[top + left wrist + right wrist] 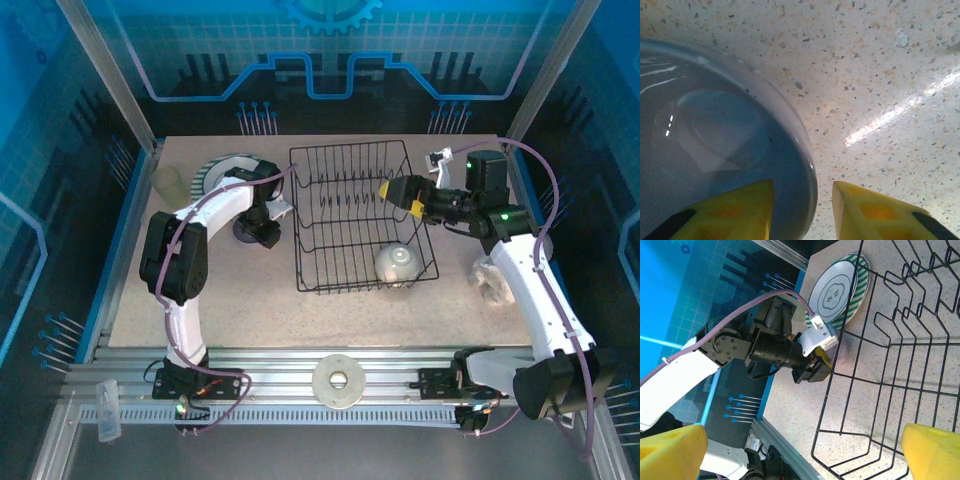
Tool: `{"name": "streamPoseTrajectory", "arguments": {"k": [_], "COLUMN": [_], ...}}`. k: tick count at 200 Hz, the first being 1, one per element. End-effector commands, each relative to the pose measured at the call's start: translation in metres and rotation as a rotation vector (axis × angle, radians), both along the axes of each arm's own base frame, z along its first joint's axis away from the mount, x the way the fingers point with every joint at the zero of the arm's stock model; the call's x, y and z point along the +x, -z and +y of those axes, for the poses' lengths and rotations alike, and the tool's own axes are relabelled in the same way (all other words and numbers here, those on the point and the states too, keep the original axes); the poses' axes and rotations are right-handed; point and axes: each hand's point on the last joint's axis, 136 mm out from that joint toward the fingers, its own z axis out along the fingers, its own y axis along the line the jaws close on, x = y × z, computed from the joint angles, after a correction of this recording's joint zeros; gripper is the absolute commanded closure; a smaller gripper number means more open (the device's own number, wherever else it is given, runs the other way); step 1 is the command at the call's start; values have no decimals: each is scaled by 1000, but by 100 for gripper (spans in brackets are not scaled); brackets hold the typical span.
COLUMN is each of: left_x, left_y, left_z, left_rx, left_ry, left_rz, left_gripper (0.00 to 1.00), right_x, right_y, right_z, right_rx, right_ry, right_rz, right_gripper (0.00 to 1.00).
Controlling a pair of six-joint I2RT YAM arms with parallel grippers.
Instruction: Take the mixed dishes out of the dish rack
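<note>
Striped plate point(837, 292) outside rack point(890, 365) (arm point(770, 352) beside).

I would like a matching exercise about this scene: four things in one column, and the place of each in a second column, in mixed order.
Things
1. cream bowl
2. striped plate
3. white ring
4. pale tumbler

Places
A. on the metal rail between the two arm bases
B. inside the black rack, in its near right corner
C. at the far left corner of the table
D. on the table, between the tumbler and the rack

Pairs: 1-B, 2-D, 3-A, 4-C
</note>
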Motion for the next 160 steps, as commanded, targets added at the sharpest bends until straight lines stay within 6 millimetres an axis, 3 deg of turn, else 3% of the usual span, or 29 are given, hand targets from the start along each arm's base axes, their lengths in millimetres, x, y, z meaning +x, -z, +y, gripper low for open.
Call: {"name": "streamPoseTrajectory", "arguments": {"k": [1, 16, 22, 25, 28, 68, 97, 130, 160], "left_x": [7, 5, 4, 3, 2, -7, -13, -11, -14], "left_y": [-32, -40, -43, -45, -47, -71, -87, -133, -179], "left_z": [-8, -10, -11, -11, -11, -7, 12, 40, 58], "left_rx": [-54, -79, -88, -91, -93, -101, -21, 37, -101], "left_ry": [-18, -26, -28, -30, -31, -45, -78, -227, -524], "left_rz": [-83, -106, -112, -115, -119, -169, -209, -433, -605], "left_gripper": [57, 34, 21, 4, 1, 1, 1, 1, 1], "right_x": [2, 2, 3, 3, 3, 8, 12, 13, 12], "right_y": [1, 3, 4, 4, 5, 16, 27, 43, 56], "right_z": [0, -1, -2, -2, -2, -4, -9, -17, -27], "right_rx": [-12, -19, -20, -21, -22, -38, -76, -140, -227], "right_ry": [0, 4, 6, 7, 8, 25, 57, 100, 162], "right_rz": [-8, -5, -2, -1, 0, 32, 66, 110, 142], "right_gripper": [0, 0, 0, 0, 0, 0, 0, 0, 0]}}
